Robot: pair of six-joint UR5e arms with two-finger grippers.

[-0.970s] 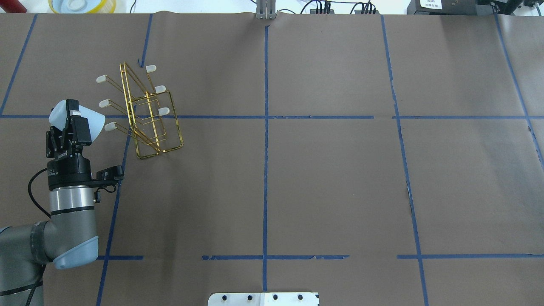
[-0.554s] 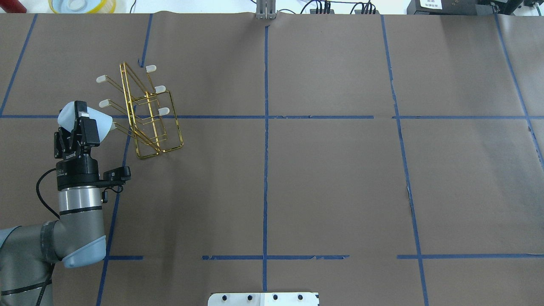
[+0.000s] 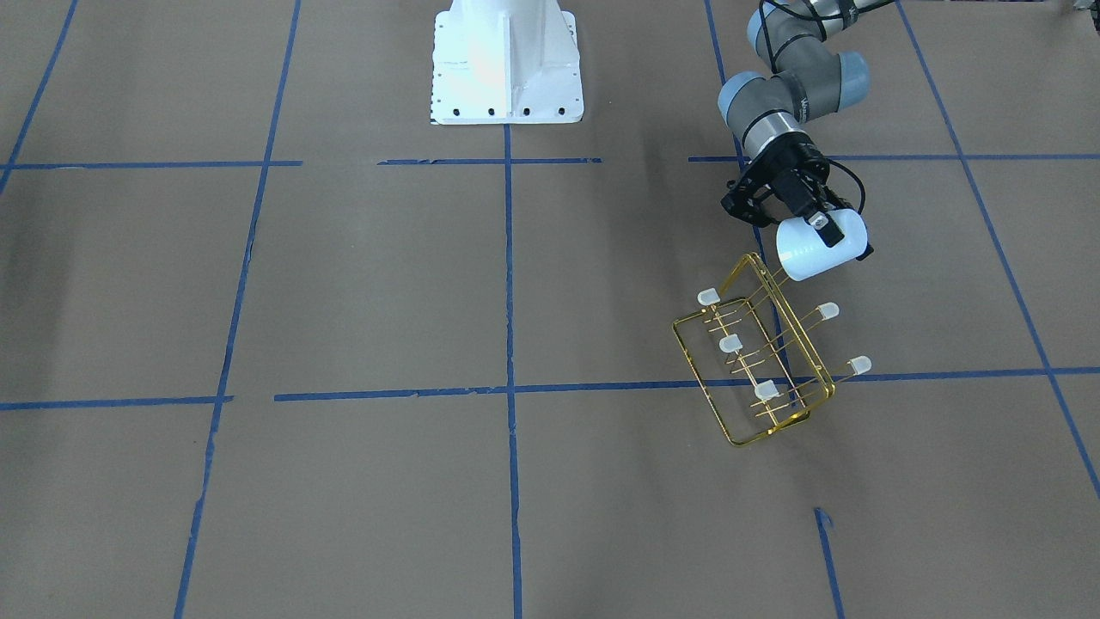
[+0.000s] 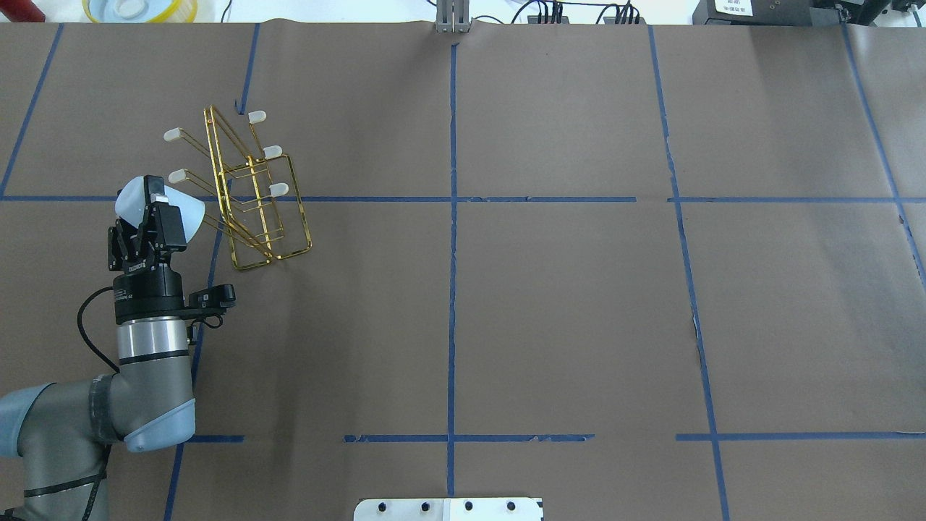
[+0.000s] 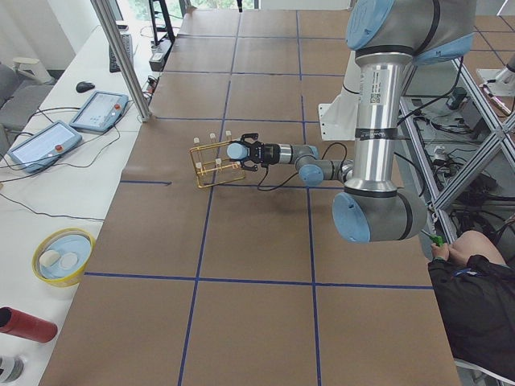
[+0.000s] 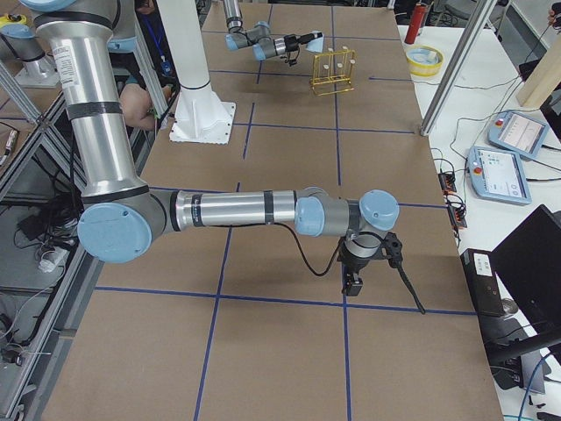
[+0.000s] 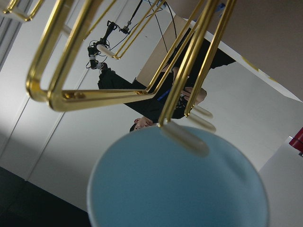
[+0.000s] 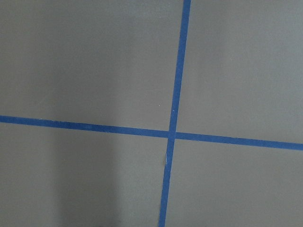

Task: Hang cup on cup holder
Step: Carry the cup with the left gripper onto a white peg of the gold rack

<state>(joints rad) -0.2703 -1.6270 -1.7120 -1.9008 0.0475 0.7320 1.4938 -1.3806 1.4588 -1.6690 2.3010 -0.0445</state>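
Tapered blue cup (image 3: 803, 255) tight in left hand (image 4: 160, 210), rim at capped prong (image 7: 184, 138) of gold wire rack (image 4: 249, 194)

Logged left arm (image 4: 148, 340) extended forward, wrist level, left gripper (image 4: 158, 199) clamped across the cup (image 4: 192, 217), held sideways. Logged right arm (image 6: 228, 210) stretched low, wrist bent, right gripper (image 6: 355, 282) pointed straight down; its fingers wide open.

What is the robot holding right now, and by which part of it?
The left pincer grips the cup across its side wall, about mid-height, one finger on each side. The right pincer holds nothing.
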